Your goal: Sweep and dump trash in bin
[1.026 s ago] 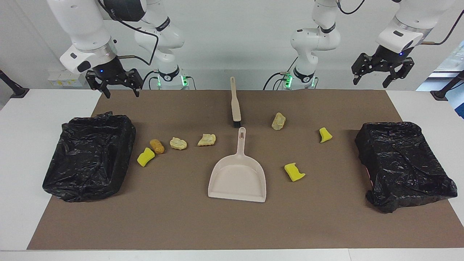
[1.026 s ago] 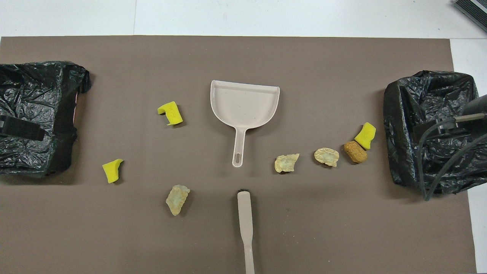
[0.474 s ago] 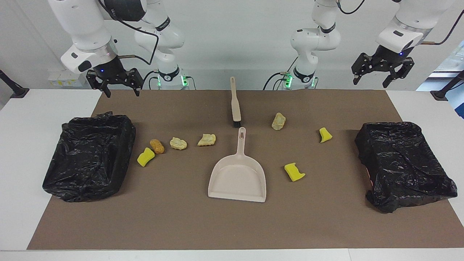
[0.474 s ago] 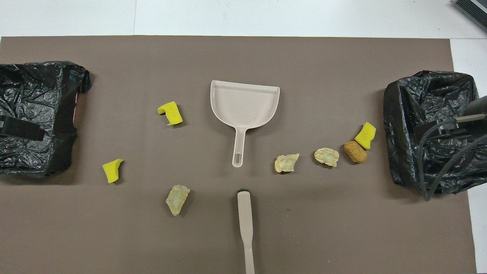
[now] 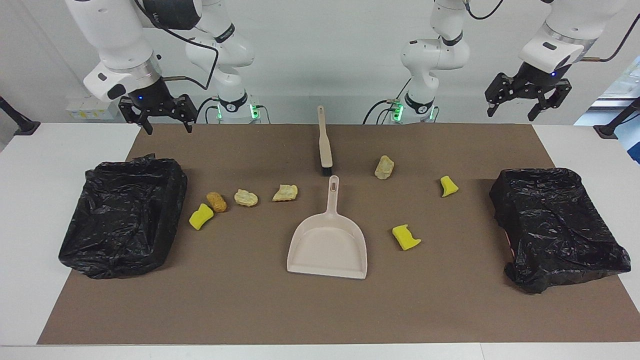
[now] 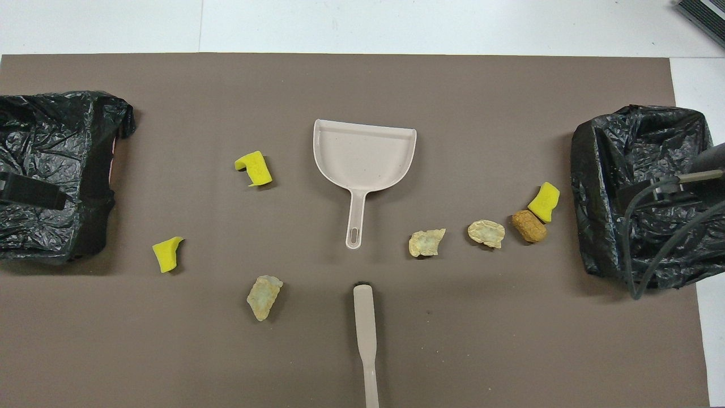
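Trash lies scattered on the brown mat. There are yellow sponge chunks [image 5: 201, 216] [image 5: 405, 237] [image 5: 448, 186] and bread-like lumps [image 5: 216, 201] [image 5: 246, 197] [image 5: 285, 192] [image 5: 384, 167]. A black-lined bin [image 5: 122, 215] stands at the right arm's end, and another bin [image 5: 555, 225] at the left arm's end. The beige dustpan [image 5: 327, 247] lies mid-mat with its handle toward the robots. The brush [image 5: 325, 142] lies nearer to the robots. My right gripper [image 5: 168, 131] hangs open and empty over the mat's corner. My left gripper [image 5: 512, 116] hangs open and empty, high over the mat's other corner by the robots.
From overhead, the dustpan [image 6: 364, 153] and brush [image 6: 364, 323] lie in line at the middle. A row of lumps [image 6: 486, 233] leads to the bin [image 6: 640, 187] at the right arm's end. White tabletop [image 5: 30, 200] borders the mat.
Both arms hover almost still, shifting only a hair. Nothing on the mat has moved.
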